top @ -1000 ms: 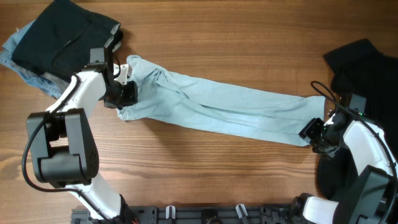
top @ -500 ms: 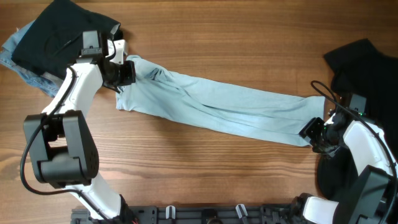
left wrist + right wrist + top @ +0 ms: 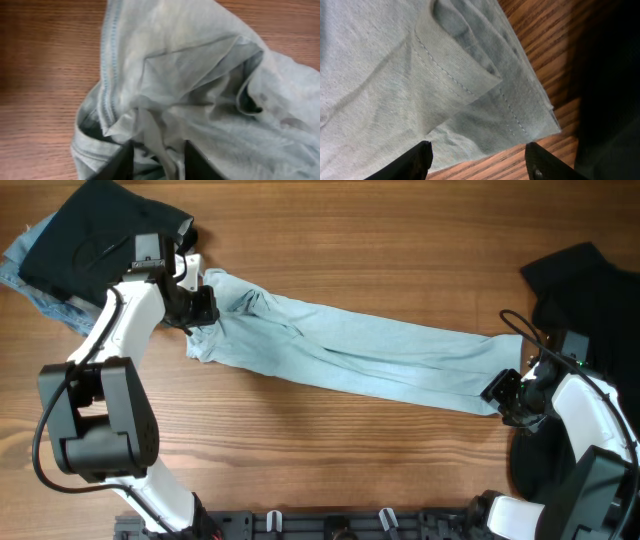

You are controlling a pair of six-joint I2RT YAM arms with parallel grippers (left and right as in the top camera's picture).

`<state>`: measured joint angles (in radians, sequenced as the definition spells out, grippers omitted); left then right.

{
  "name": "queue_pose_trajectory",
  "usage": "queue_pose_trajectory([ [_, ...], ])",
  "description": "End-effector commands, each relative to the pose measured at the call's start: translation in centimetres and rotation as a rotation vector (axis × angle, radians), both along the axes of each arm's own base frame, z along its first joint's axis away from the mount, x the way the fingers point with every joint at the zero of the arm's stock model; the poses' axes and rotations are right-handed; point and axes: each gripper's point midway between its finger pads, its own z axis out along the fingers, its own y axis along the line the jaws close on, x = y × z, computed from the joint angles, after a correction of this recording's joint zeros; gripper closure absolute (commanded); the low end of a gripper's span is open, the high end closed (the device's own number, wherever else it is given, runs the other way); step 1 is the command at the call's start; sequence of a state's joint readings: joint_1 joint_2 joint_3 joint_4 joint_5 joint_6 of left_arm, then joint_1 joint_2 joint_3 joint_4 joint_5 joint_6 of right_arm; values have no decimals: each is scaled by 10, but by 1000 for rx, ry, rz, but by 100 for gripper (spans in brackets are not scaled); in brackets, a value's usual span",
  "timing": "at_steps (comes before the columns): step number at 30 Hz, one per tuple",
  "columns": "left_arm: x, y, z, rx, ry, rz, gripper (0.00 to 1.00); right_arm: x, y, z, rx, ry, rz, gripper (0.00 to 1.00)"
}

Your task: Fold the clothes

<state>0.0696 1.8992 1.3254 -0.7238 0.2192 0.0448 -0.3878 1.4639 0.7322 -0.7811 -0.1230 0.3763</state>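
The pale light-blue T-shirt lies stretched in a long bunched band across the wooden table, from upper left to lower right. My left gripper sits on its crumpled left end. In the left wrist view the fingers stand close together with a ridge of the T-shirt loose between them. My right gripper is at the shirt's right end. In the right wrist view it is wide open just above the stitched hem and holds nothing.
A black garment lies at the right edge, right behind the right arm, and shows dark in the right wrist view. A folded dark stack with denim under it sits at the far left corner, close to the left arm.
My left gripper has moved toward the table's far side, then a little back, taking the shirt's left end with it. The right gripper has not moved.
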Motion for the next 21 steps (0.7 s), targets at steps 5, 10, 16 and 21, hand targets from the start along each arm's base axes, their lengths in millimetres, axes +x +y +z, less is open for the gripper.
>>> queue_pose_trajectory([
  [5, -3, -7, 67, -63, -57, 14, 96, 10, -4, 9, -13, -40, 6, 35],
  [10, -46, -20, 6, -13, 145, -25, 96, 11, -4, 9, -15, -44, 6, 36],
  [16, -44, 11, -50, 114, 128, 144, 96, 11, -5, 9, -15, -47, 6, 35],
  [21, 1, 11, -38, 85, -56, 190, 96, 12, -5, 9, -17, -50, 6, 35],
])
